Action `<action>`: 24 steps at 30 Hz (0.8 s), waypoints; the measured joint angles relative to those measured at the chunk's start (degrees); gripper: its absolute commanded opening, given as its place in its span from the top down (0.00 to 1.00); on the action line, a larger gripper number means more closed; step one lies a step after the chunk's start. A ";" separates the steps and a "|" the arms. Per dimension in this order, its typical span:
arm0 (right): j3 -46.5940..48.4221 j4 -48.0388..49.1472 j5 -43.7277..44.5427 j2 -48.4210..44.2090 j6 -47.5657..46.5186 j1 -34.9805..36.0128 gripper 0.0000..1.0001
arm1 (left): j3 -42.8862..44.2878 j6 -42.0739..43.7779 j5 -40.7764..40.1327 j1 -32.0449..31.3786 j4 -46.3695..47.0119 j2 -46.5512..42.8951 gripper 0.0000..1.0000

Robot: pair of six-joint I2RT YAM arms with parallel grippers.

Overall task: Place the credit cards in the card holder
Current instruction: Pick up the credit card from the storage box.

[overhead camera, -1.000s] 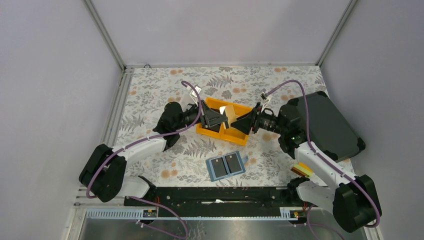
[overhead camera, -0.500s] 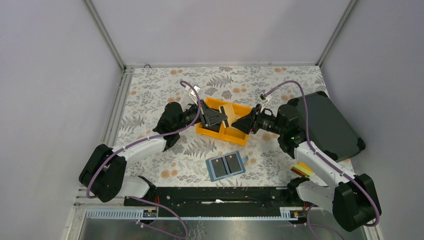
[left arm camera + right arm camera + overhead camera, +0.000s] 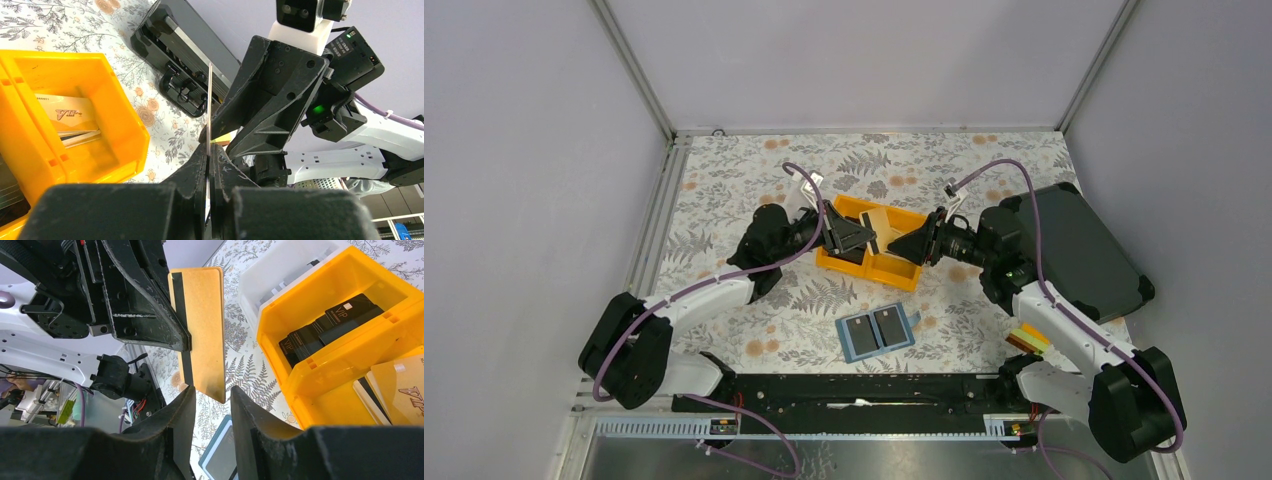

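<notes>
Handover step: left claw (image 3: 208, 150) pinched shut on gold credit card (image 3: 202, 325); right claw (image 3: 212, 400) part-open astride its free edge, ungripped; next, right closes squarely before left releases.

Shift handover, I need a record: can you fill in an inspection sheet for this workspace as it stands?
Surface: floral table cover, flat.
Job's things: gold card held upright over the orange bin; dark cards in that bin; card holder lies open, two dark cards in it.
Clutter: black hard case at right; white bin beside the orange one.
Grippers: left gripper shut on the gold card; right gripper open, fingers either side of the card's edge.
Cables: purple cables along both arms, no snag seen.
Surroundings: grey walls.
</notes>
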 measured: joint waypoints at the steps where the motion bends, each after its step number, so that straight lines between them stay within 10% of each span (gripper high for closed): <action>1: 0.00 0.00 0.00 0.00 0.15 0.00 0.62 | 0.00 0.07 -0.02 0.00 -0.26 0.00 1.00; 24: 6.60 -9.31 0.48 4.39 3.34 -0.02 0.63 | 0.00 3.85 -3.74 -0.63 -3.87 -1.11 1.00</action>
